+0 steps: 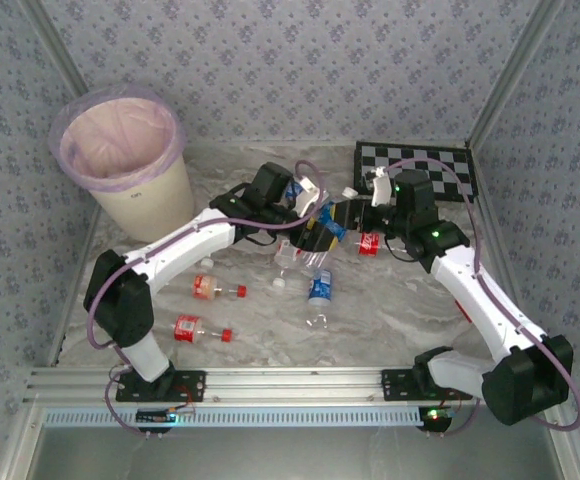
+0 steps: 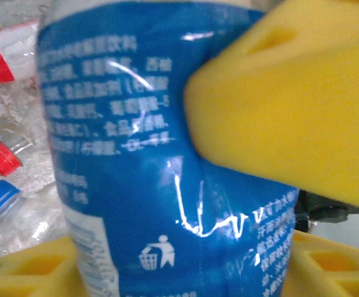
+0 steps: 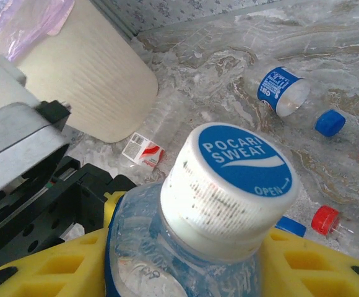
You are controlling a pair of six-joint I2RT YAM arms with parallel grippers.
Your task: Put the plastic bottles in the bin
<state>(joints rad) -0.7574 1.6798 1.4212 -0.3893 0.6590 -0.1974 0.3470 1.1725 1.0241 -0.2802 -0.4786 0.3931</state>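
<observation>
- Two claws meet over the middle of the tabletop in the top view. The left claw and the right claw stand nose to nose. Several loose bottles lie near them. The bin stands well apart, at the far left corner.
- Left wrist view: a yellow pad presses a dent into the blue-labelled bottle. The left claw pinches the bottle body.
- Right wrist view: the white cap rises between the yellow fingers, which bear on the body of the bottle. The right claw pinches it around the blue label.
- Judgement: the step in hand appears to be a handover of one bottle from right to left. The next move calls for the right claw to spread fully first. The left arm can then carry the bottle to the bin and let go above its mouth.
</observation>
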